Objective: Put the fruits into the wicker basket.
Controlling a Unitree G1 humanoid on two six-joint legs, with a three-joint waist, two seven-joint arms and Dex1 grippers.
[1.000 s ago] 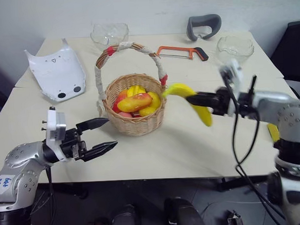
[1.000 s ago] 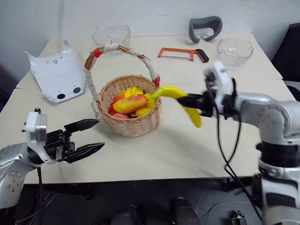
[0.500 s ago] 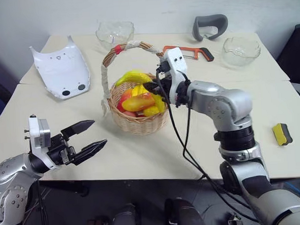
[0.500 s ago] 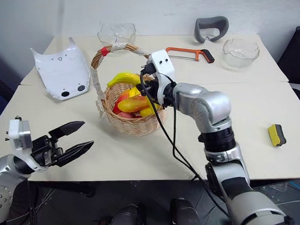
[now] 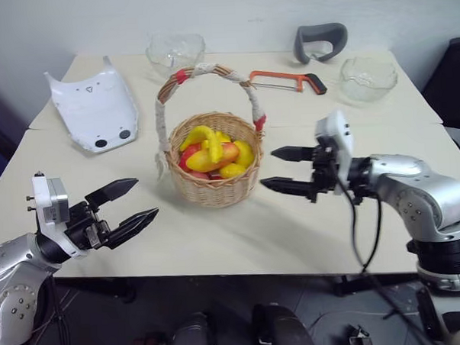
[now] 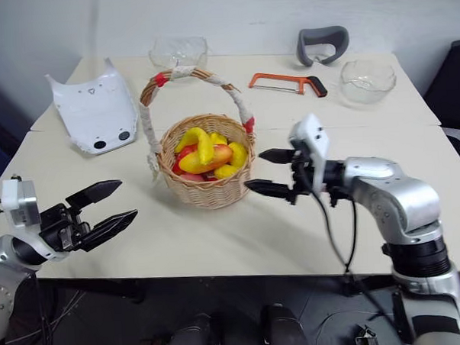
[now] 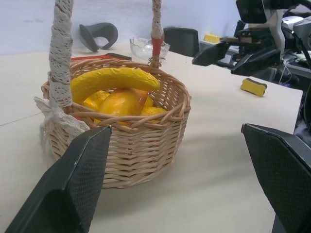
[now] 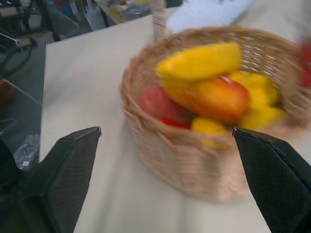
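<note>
The right gripper (image 5: 282,170) has its fingers spread wide and holds nothing — it hangs just beside the right side of the wicker basket (image 5: 215,167), tips aimed at the weave. The left gripper (image 5: 130,207) is likewise spread and empty, well above the counter's (image 5: 240,237) near-left edge, apart from the basket.

The basket sits mid-counter, and the fruits are inside it: the banana (image 5: 202,139) lies across the top of the heap, over the mango (image 5: 218,153) and the smaller yellow and red pieces. No fruit shows on the bare counter, so the task looks essentially done.

The step in hand is clearing away. Best to draw the right arm straight back from the rim, fingers kept wide — mind the tall handle (image 5: 203,70) and the wall, since a nudge could shift the basket or roll the loosely perched banana off.
</note>
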